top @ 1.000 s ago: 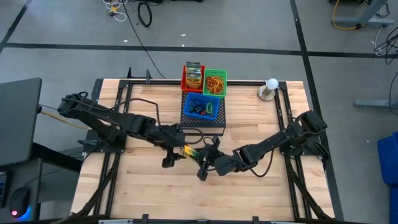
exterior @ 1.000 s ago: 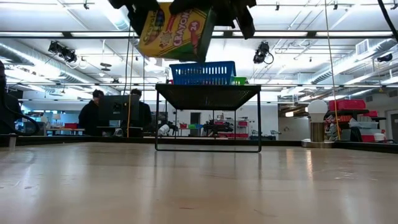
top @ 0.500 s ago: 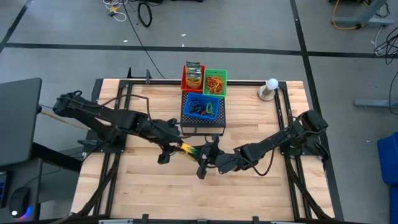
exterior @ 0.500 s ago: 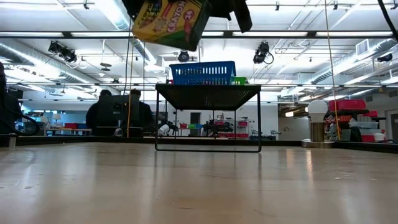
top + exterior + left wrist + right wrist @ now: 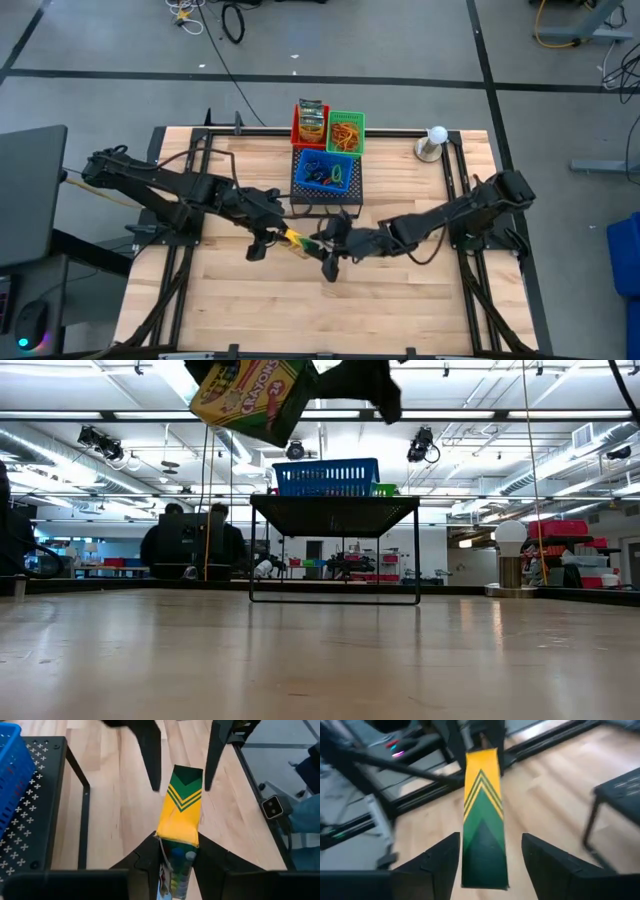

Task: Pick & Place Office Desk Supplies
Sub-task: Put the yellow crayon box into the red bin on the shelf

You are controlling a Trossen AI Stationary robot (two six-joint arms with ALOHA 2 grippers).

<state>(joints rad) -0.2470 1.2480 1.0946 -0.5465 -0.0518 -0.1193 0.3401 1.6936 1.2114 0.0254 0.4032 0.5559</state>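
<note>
A yellow-and-green crayon box [image 5: 300, 241] hangs above the table's middle, in front of the black stand. My left gripper [image 5: 177, 845] [image 5: 275, 237] is shut on the box's end that faces the table's left. My right gripper [image 5: 491, 837] [image 5: 325, 252] is open; its fingers stand on either side of the box's other end [image 5: 186, 777] with a gap on each side. The low view shows the box [image 5: 250, 395] high up and tilted. My left gripper pinches the crayon box between its two fingers at the opened end [image 5: 176, 836], where crayon tips show. The fingers come slanting down from the table's left and lie along the box. The box is lifted clear and tilted, and sticks out past the fingertips toward my right gripper.
A black perforated stand [image 5: 325, 203] at the far middle carries a blue basket [image 5: 327, 172] of coloured loops. Behind it stand a red basket [image 5: 310, 122] with a crayon box and a green basket [image 5: 346, 132] of rubber bands. A white ball on a stand [image 5: 434, 140] is at the far right.
The crayon box has risen and gone a little toward the table's left with my left gripper, tipping further over. My right gripper has risen too and rolled, and the box now stands apart from it.
</note>
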